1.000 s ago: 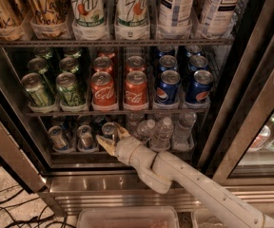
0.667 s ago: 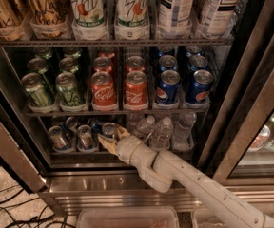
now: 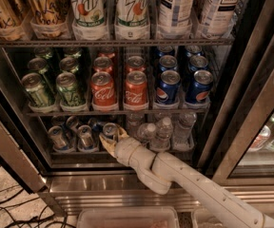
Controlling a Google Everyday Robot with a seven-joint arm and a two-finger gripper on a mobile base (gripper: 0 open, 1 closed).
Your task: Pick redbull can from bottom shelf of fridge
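7UP on two top bottles (image 3: pixel 87 11), Coca-Cola on red cans (image 3: pixel 103 91), TEA on a right bottle (image 3: pixel 221 4); gripper (image 3: pixel 109 139) at bottom shelf (image 3: pixel 65 152).

Matt plastic end effector (image 3: pixel 111 138) at glossy metal redbull can (image 3: pixel 110 128).

Hand (image 3: pixel 112 139) at bottom shelf (image 3: pixel 70 152) half hides redbull can (image 3: pixel 110 128).

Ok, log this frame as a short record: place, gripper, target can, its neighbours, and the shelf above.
place: fridge, arm reaching into the bottom shelf
gripper: gripper at the front of the third lane from the left, right at the redbull can
target: redbull can upright
neighbours: slim cans to its left, water bottles to its right
shelf above: green cans, Coca-Cola cans, Pepsi cans
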